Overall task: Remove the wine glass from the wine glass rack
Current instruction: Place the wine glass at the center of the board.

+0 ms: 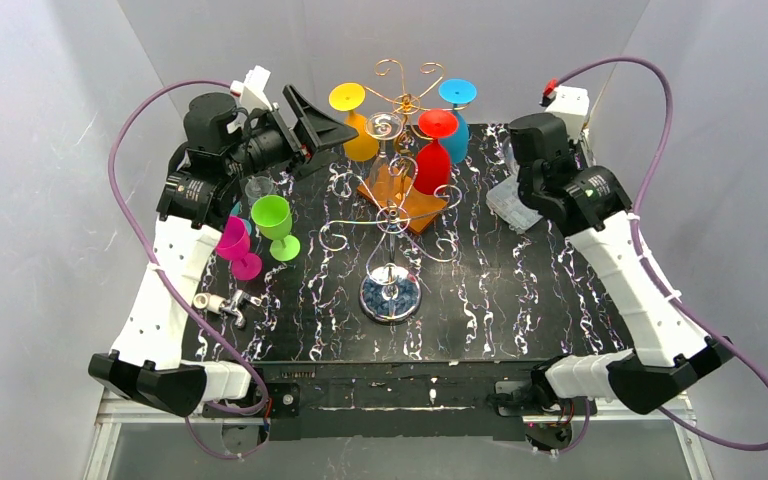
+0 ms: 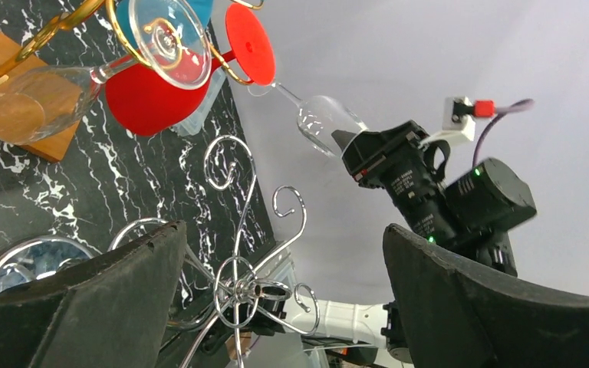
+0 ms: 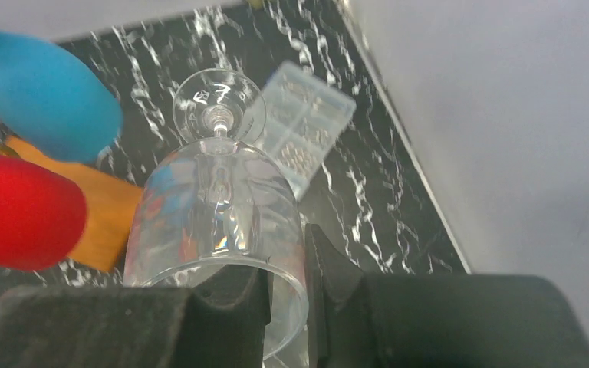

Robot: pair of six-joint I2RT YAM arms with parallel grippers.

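The right gripper is pinching the rim of the clear wine glass, one finger inside the bowl and one outside against the wall. The glass lies tilted, with its stem and foot pointing away from the fingers toward the wine glass rack. The left wrist view shows the foot end next to the red glass on the gold wire; whether it is clear of the wire I cannot tell. Behind the grip the right wrist is bent leftward over the far right part of the worktop, above a clear plastic box. Its white forearm slopes back to the base at the near right corner.

The left gripper is spread wide and holds nothing, aimed rightward at the rack from above the far left of the worktop. Its forearm runs along the left edge to the base at the near left corner.

The rack stands on an orange wooden block mid-worktop toward the far edge, carrying yellow, blue, red and clear glasses. A silver wire rack stands just nearer. Green and magenta glasses stand by the left edge
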